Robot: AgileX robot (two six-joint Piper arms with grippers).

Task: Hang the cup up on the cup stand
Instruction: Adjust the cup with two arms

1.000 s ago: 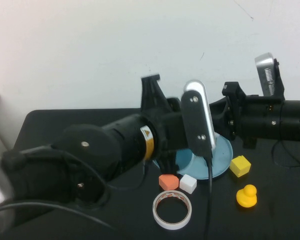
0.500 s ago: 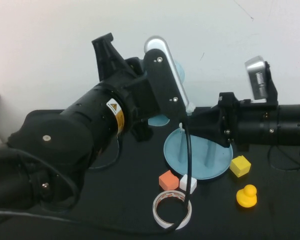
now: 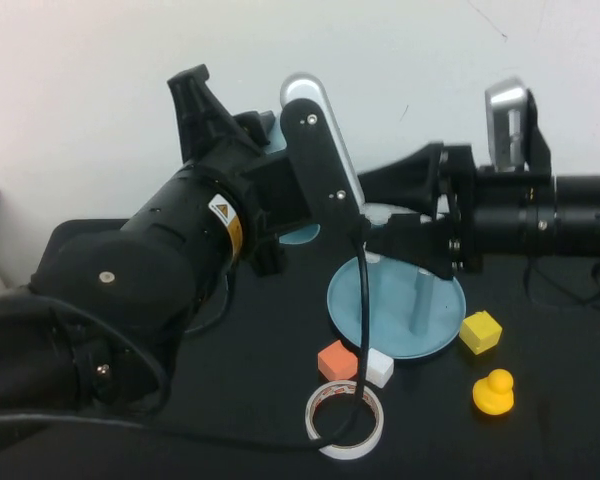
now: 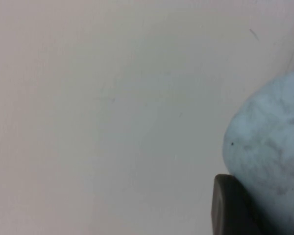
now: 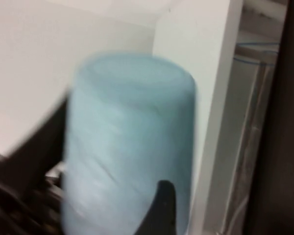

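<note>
The light-blue cup (image 3: 302, 236) is in the air left of the cup stand, mostly hidden behind my raised left arm. My left gripper (image 3: 280, 225) is shut on it; in the left wrist view a dark finger (image 4: 230, 205) presses the cup (image 4: 269, 147). My right gripper (image 3: 385, 208) hovers over the stand's left side, pointing at the cup, jaws spread wide and holding nothing. In the right wrist view the cup (image 5: 132, 142) fills the middle, with one fingertip (image 5: 162, 205) in front of it. The cup stand's round blue dish (image 3: 395, 315) carries a visible post (image 3: 418, 310).
In front of the stand lie an orange block (image 3: 337, 360), a white block (image 3: 377, 367) and a white tape ring (image 3: 345, 420). A yellow cube (image 3: 480, 331) and a yellow duck (image 3: 493, 391) sit to its right. A white wall stands close behind.
My left arm has risen from low over the stand up and to the left, carrying the cup. The right gripper's jaws have swung from shut to wide open.
</note>
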